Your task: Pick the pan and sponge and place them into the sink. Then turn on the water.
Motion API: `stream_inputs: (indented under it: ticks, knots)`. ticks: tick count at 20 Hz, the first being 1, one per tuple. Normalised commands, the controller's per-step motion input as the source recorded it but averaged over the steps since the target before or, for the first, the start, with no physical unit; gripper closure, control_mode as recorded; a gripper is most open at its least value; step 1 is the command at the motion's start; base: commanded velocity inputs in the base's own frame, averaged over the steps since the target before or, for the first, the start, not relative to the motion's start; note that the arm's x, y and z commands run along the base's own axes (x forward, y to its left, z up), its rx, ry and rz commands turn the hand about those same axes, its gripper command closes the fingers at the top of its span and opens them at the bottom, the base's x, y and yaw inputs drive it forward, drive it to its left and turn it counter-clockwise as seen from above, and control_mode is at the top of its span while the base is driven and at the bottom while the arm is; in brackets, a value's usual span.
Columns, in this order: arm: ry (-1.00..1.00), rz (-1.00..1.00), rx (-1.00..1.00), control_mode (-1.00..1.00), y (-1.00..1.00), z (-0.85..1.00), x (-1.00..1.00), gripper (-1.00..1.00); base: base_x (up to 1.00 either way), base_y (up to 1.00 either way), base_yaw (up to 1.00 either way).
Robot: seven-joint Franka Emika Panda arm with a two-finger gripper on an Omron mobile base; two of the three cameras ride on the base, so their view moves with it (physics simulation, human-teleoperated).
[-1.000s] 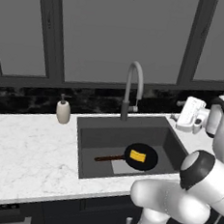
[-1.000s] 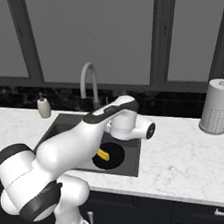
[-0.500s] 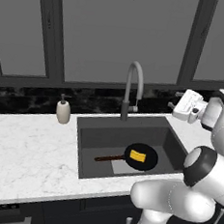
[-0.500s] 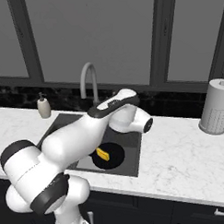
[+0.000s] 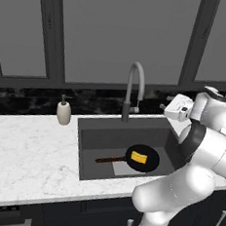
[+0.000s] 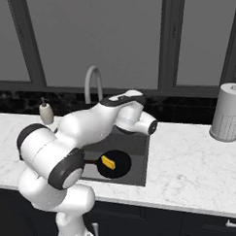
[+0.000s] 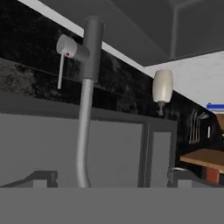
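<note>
The black pan (image 5: 150, 163) lies on the floor of the dark sink (image 5: 124, 124), its reddish-brown handle pointing left. On the pan rests the yellow sponge (image 5: 139, 157). The right base view has the same pan (image 6: 120, 167), sponge (image 6: 108, 162) and sink (image 6: 139, 144). My gripper (image 5: 165, 107) hangs above the sink's right rear corner, to the right of the arched faucet (image 5: 135, 87). In the hand view the gripper (image 7: 111, 179) is open with nothing in it, and it faces the faucet (image 7: 85, 113) and its lever. No water stream shows.
A beige soap dispenser (image 5: 63, 111) stands on the marble counter left of the sink, also the soap dispenser (image 7: 162, 87) in the hand view. A paper towel roll (image 6: 229, 112) stands far right. Dark windows and backsplash run behind the faucet (image 6: 91, 82).
My hand has moved left from beyond the sink's right rim toward the faucet. Pan and sponge have stayed put in the sink.
</note>
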Motion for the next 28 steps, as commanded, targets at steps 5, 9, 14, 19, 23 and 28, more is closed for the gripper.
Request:
stream_inputs:
  ticks: [5,9,14,19,23,28]
  knots:
    - [0.01,0.0,0.0,-1.0,0.11,-0.51,0.32,-1.0,0.0,0.0,0.0]
    - [0.0,0.0,0.0,-1.0,0.2,-0.43,0.43,-1.0,0.0,0.0,0.0]
    - [0.0,0.02,0.0,-1.0,0.2,-0.35,0.59,-1.0,0.0,0.0,0.0]
    - [-0.01,0.03,0.0,-1.0,0.08,-0.09,0.42,-1.0,0.0,0.0,0.0]
    - [-0.01,0.04,0.0,-1.0,0.01,0.0,0.35,-1.0,0.0,0.0,0.0]
    - [0.0,0.03,0.0,-1.0,0.07,-0.05,0.38,-1.0,0.0,0.0,0.0]
